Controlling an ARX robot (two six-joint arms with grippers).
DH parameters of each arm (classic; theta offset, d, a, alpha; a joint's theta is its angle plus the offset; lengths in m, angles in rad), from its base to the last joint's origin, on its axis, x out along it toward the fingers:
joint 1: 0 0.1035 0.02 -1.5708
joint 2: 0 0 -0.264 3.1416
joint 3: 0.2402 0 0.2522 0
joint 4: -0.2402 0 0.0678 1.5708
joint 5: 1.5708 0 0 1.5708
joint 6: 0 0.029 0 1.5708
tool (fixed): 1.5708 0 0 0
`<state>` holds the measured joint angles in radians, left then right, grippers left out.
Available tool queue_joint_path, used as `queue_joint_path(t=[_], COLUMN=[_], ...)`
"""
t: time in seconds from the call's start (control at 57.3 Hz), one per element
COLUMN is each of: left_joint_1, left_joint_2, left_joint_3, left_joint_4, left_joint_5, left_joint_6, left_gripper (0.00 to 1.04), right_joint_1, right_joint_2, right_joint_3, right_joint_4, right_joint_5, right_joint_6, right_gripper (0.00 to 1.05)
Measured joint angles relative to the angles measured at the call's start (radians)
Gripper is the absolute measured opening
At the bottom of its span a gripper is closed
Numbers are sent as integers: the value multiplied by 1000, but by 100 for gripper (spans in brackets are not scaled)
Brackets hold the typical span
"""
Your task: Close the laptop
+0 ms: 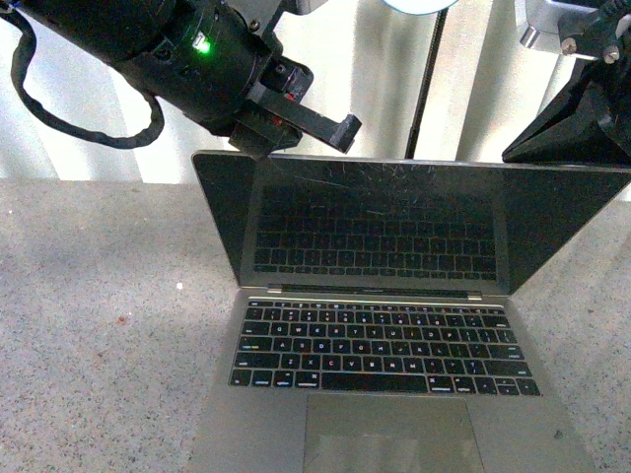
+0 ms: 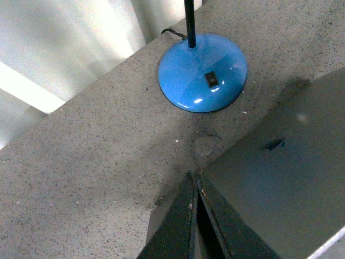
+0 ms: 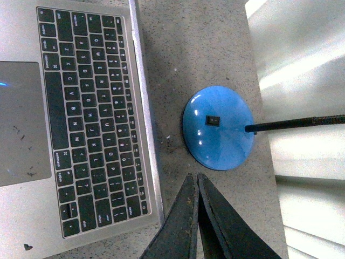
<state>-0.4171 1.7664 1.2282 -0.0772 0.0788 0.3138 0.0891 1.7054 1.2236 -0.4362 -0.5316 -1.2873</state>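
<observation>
The laptop [image 1: 385, 345] stands open on the grey speckled table, with black keys, a big trackpad and a black screen [image 1: 375, 227]. My left gripper [image 1: 258, 148] is shut and empty, with its tip at the lid's upper left corner. In the left wrist view the shut tips [image 2: 194, 175] sit at the corner of the grey lid back [image 2: 280, 189]. My right gripper [image 1: 513, 153] is shut and empty, behind the lid's upper right edge. In the right wrist view it [image 3: 195, 177] hangs over the table beside the keyboard [image 3: 91, 108].
A blue round lamp base [image 2: 202, 73] with a black pole [image 1: 426, 79] stands on the table [image 1: 99, 296] behind the laptop; it also shows in the right wrist view [image 3: 218, 127]. A pale wall or curtain lies beyond the table's back edge.
</observation>
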Motion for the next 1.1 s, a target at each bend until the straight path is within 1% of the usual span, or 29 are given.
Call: queue_joint_path(t=[0.367, 0.454, 0.646, 0.751, 1.1], left_joint_1=[14, 16, 23, 22, 11], left_joint_2=[-19, -23, -23, -26, -42], left_joint_3=[-45, -54, -55, -65, -117], left_joint_4=[2, 16, 14, 14, 20], left_joint_5=[2, -15, 8, 5, 6], left_joint_6=[1, 15, 14, 15, 24], left_gripper=[4, 4, 4, 4, 4], right_joint_1=[21, 26, 39, 41, 43], right_joint_2=[-3, -5, -26, -31, -34], right_joint_3=[-19, -19, -38, -43, -66], right_joint_4=[-3, -6, -18, -17, -35], right_joint_5=[9, 11, 14, 30, 34], right_joint_6=[-9, -9, -10, -12, -29], right_gripper=[3, 3, 3, 3, 3])
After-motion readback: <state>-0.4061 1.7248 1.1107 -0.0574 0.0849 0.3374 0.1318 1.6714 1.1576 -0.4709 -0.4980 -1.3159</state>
